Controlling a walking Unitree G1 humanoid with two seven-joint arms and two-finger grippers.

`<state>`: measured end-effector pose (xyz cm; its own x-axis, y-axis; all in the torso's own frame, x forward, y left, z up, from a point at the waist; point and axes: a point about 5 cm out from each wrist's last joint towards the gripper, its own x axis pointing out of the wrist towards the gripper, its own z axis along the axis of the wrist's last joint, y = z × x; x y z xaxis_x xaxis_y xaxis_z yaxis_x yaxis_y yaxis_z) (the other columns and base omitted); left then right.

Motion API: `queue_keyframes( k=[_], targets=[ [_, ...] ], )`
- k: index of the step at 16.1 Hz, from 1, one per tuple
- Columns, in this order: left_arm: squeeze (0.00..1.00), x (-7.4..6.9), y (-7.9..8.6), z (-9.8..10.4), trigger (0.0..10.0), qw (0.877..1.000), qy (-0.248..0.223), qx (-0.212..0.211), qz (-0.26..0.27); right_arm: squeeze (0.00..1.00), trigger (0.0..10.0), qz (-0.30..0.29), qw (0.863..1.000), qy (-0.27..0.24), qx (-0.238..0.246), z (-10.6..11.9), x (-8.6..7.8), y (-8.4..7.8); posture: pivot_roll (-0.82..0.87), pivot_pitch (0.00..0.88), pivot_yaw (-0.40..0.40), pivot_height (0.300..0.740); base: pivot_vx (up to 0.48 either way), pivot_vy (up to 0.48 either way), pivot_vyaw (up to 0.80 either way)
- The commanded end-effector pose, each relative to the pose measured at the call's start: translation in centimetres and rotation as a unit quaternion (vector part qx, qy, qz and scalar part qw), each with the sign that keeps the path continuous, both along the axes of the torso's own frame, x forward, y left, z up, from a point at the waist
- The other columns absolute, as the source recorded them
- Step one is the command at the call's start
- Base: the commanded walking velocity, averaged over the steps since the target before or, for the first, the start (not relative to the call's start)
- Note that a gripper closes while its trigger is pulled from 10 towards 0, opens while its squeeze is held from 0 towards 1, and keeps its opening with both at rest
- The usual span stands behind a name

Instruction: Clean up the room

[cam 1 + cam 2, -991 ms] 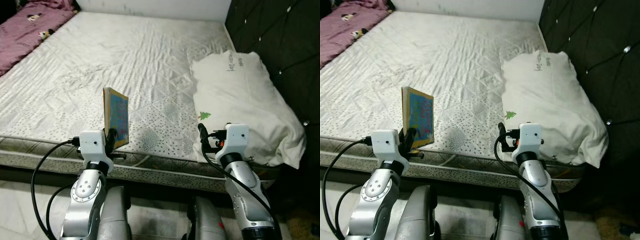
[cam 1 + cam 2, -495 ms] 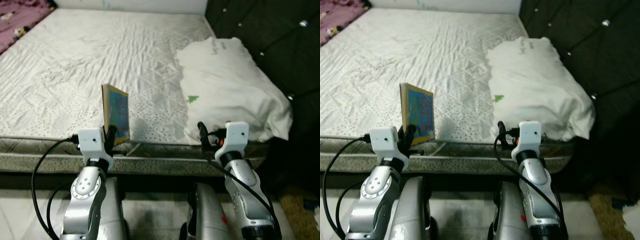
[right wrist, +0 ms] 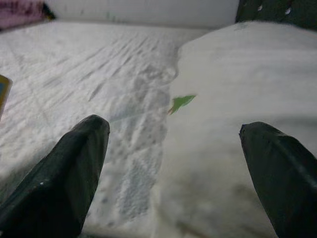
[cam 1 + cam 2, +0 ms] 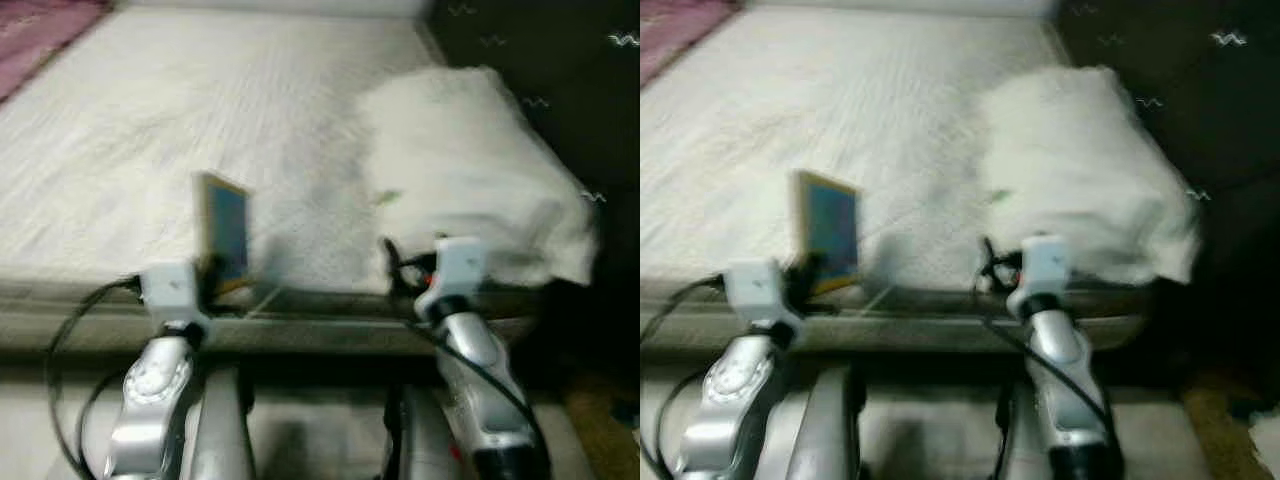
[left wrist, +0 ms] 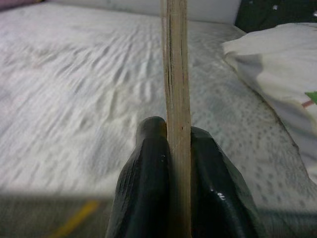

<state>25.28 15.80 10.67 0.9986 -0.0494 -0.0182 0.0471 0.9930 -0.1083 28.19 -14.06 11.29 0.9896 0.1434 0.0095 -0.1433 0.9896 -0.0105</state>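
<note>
Head views were motion-blurred; detail was limited. A thin book [image 4: 224, 233] was held upright, edge-on, clamped between the two black fingers [image 5: 146, 188] of the left gripper [image 5: 171, 148]; in the left wrist view the board-like edge was seen pinched tight with no gap. The book was carried just in front of the near edge of the bed [image 4: 150, 130], above the mattress [image 4: 900, 110] edge rather than resting on it.

The right gripper [image 3: 173, 168] was held with its fingers spread wide apart, nothing between them, near the bed's front edge and pointed at the white pillow [image 4: 470, 160], which lay at the headboard end of the bed. A small green mark [image 3: 181, 102] was seen on the pillow.

Judged step: transport, with the book already picked up and a put-away spot not yet reached. No shelf or table was seen near the bed. The next move would call for a steady grip on the book and a destination being brought into view.
</note>
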Motion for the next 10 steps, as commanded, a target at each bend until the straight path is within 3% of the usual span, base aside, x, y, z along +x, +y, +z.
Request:
queue_keyframes(
  k=[1,5,10],
  targets=[
    [0.0,0.32,-1.84,1.3,10.0,0.999,-0.033,-0.011,-0.034,0.0,10.0,-0.023,1.0,0.005,-0.015,-0.27,-0.18,-1.51,0.02,0.049,-0.008,0.525,0.36,0.0,0.0],
    [0.0,0.29,-2.02,1.13,10.0,0.999,-0.028,-0.012,-0.039,0.0,10.0,-0.022,1.0,0.004,-0.017,-0.3,-0.18,-1.52,0.02,0.044,-0.009,0.525,0.321,0.0,0.0],
    [0.0,0.33,-2.09,0.58,10.0,0.999,-0.006,-0.026,-0.03,0.0,10.0,-0.022,1.0,0.005,-0.02,-0.38,-0.15,-1.6,0.02,0.047,-0.012,0.525,0.0,0.0,0.0]
  ],
)
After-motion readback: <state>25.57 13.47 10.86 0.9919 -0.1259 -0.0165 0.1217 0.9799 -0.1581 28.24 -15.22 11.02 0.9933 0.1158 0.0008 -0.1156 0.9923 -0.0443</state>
